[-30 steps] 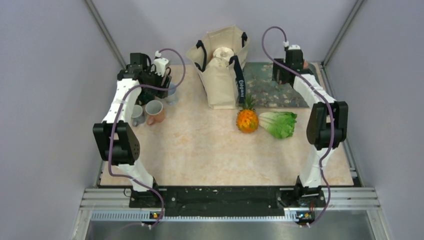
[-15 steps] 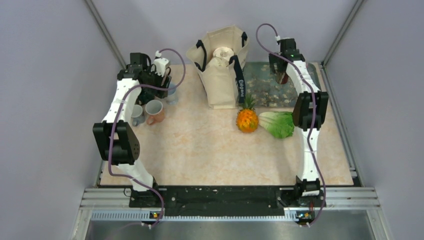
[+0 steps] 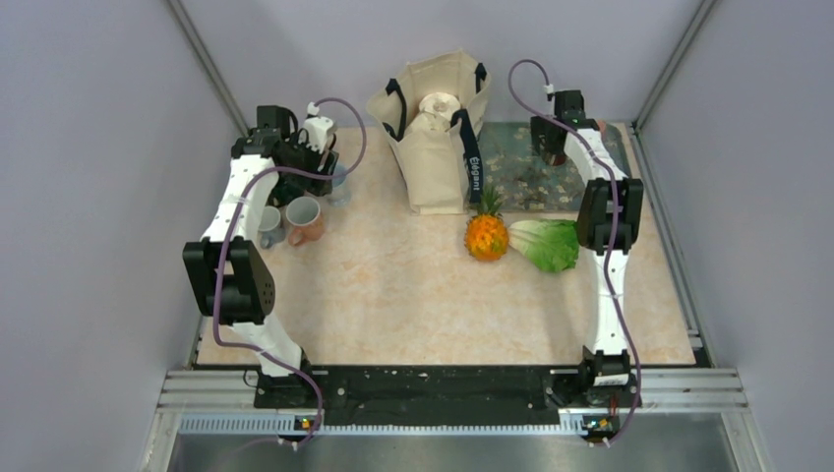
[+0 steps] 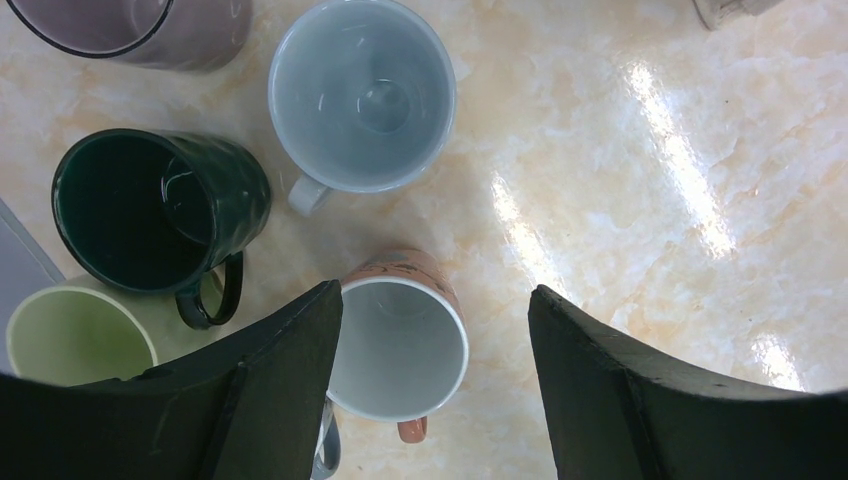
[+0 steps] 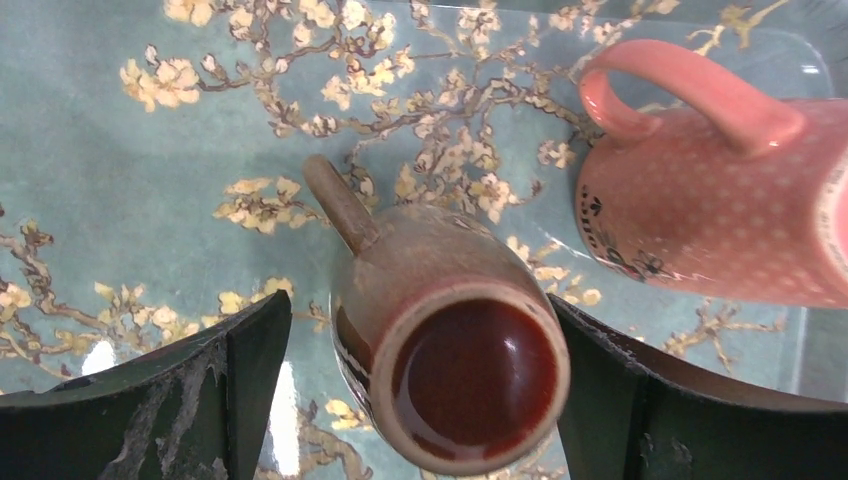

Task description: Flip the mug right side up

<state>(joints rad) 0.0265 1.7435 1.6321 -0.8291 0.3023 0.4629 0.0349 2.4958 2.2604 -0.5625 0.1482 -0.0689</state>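
A brown mug (image 5: 450, 350) stands upside down on the blossom-patterned tray (image 5: 120, 150), its glossy recessed base facing up and its handle pointing up-left. My right gripper (image 5: 420, 305) is open and straddles it: the right finger is close against the mug and the left finger stands apart. In the top view this gripper (image 3: 553, 147) hangs over the tray (image 3: 521, 182) at the back right. A pink dotted mug (image 5: 720, 200) stands upside down beside the brown one. My left gripper (image 4: 435, 295) is open and empty above an upright orange mug (image 4: 400, 345).
Upright mugs cluster at the back left: light blue (image 4: 362, 95), dark green (image 4: 150, 210), pale green (image 4: 75, 335). A canvas bag (image 3: 433, 128) stands at the back centre. A pineapple (image 3: 486, 234) and a lettuce (image 3: 549, 243) lie in front of the tray.
My right arm has come down over the tray, with its gripper now around the brown mug. The left arm has not moved.
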